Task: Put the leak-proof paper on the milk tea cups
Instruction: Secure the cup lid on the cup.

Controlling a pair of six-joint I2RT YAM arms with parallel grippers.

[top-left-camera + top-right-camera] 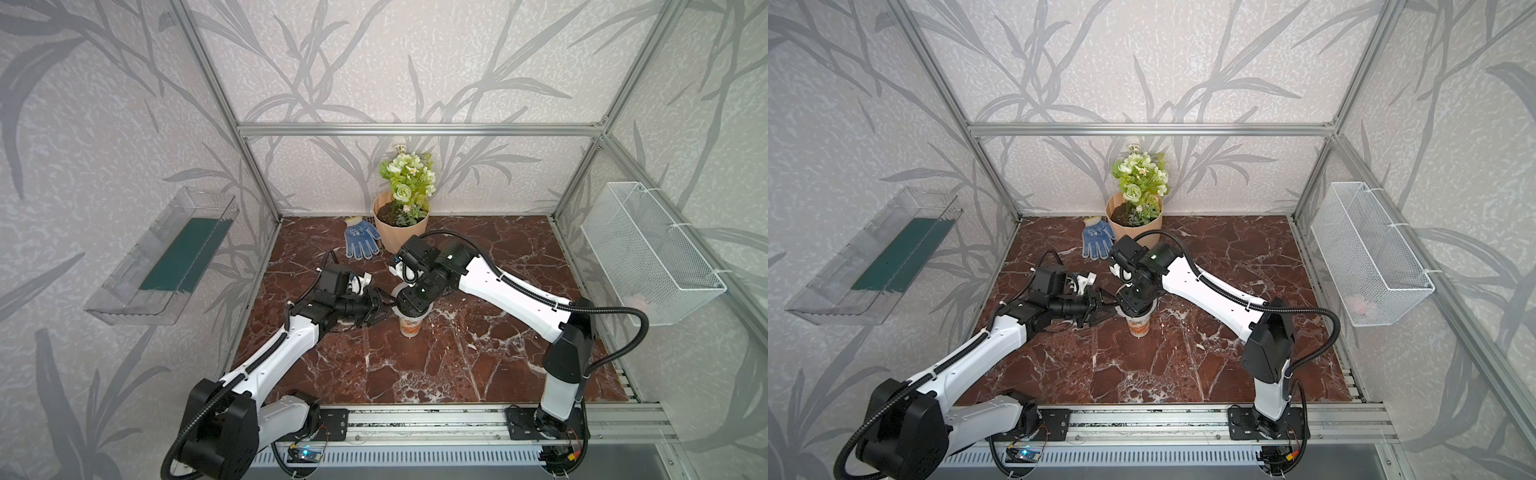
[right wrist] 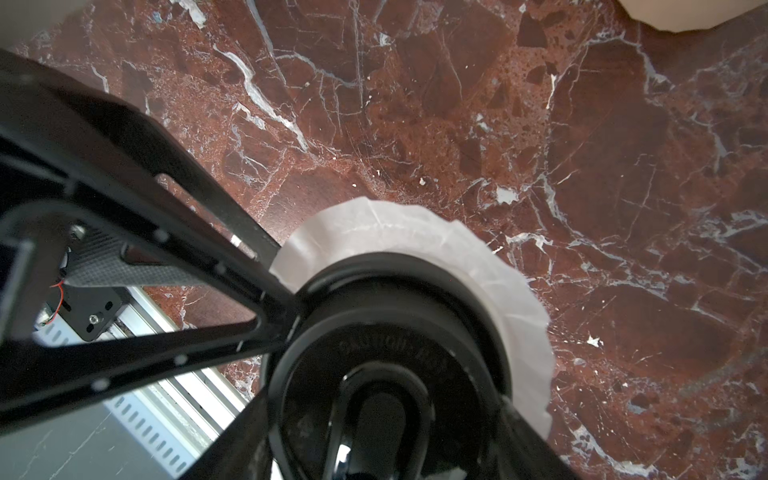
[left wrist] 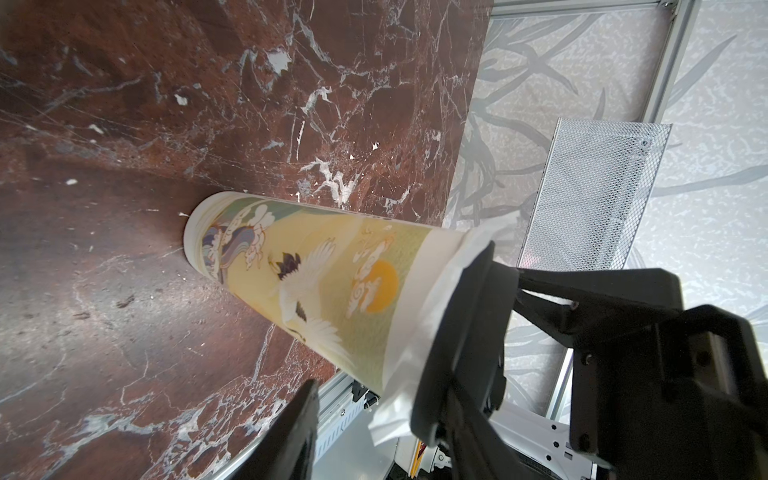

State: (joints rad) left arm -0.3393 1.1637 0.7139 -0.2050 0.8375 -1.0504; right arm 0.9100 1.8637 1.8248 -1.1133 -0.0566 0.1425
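Note:
The milk tea cup (image 1: 409, 326) (image 1: 1138, 326) stands upright near the middle of the marble table. In the left wrist view the milk tea cup (image 3: 324, 270) shows a crane and an orange sun. The leak-proof paper (image 2: 415, 224) (image 3: 415, 357) lies over its mouth, its crumpled edge hanging round the rim. A black lid (image 2: 395, 316) (image 3: 461, 316) sits on the paper. My right gripper (image 1: 411, 301) (image 2: 386, 436) reaches down from above, shut on the lid. My left gripper (image 1: 380, 309) (image 3: 374, 449) is at the cup's left, open, one finger above and one below the rim.
A peach flower pot (image 1: 401, 232) and a blue glove (image 1: 360, 239) sit at the back of the table. A white mesh basket (image 1: 648, 253) hangs on the right wall, a clear tray (image 1: 166, 257) on the left. The arms' metal rail (image 1: 415, 424) runs along the front.

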